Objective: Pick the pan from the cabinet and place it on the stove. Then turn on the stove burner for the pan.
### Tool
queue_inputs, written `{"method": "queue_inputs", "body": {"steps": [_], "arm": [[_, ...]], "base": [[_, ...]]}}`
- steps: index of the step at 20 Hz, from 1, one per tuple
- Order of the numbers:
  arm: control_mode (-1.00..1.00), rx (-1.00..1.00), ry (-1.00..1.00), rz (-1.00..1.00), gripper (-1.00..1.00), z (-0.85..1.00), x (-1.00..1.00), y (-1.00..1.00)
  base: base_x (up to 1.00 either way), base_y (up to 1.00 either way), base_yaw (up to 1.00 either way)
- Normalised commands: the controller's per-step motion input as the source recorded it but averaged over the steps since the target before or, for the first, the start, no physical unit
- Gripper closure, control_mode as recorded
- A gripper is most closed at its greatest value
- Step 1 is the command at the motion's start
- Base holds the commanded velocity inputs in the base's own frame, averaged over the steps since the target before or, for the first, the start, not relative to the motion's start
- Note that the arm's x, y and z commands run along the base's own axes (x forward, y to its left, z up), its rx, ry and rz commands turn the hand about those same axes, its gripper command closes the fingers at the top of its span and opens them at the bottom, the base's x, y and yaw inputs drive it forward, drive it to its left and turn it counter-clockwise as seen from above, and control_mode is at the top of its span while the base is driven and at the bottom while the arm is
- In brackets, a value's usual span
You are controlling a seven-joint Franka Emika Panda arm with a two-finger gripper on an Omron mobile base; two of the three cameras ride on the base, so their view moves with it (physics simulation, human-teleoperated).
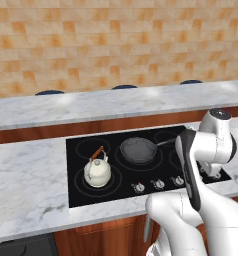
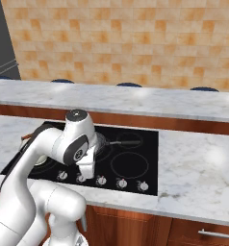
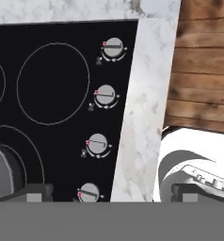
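Five silver knobs point(image 3: 105, 95) along stove point(image 3: 52, 84) front edge.

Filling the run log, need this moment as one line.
pan: on stove, back middle ring | kettle: front left ring | gripper: above knob row, jaws apart | phase: going for knob

From the left base view the arm's wrist hid the gripper and the stove's point(image 1: 76, 150) rightmost knobs, in the right base view its elbow covered most of the pan point(image 2: 103, 141) beyond the hand, and the hand view showed that the fingers point(image 3: 36, 192) stood apart.
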Motion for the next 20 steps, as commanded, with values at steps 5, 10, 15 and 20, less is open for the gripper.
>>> {"method": "queue_inputs", "body": {"steps": [5,10,15,20], "arm": [[-1.0,-0.08,0.02,0.31,-1.0,0.0,0.0,0.0],[-1.0,-0.08,0.01,0.33,-1.0,0.0,-0.02,0.0],[-1.0,-0.09,0.01,0.34,-1.0,0.0,-0.03,0.0],[-1.0,-0.08,0.0,0.34,-1.0,0.0,-0.05,0.0]], "base": [[0.0,0.0,0.0],[0.0,0.0,0.0],[0.0,0.0,0.0],[0.0,0.0,0.0]]}}
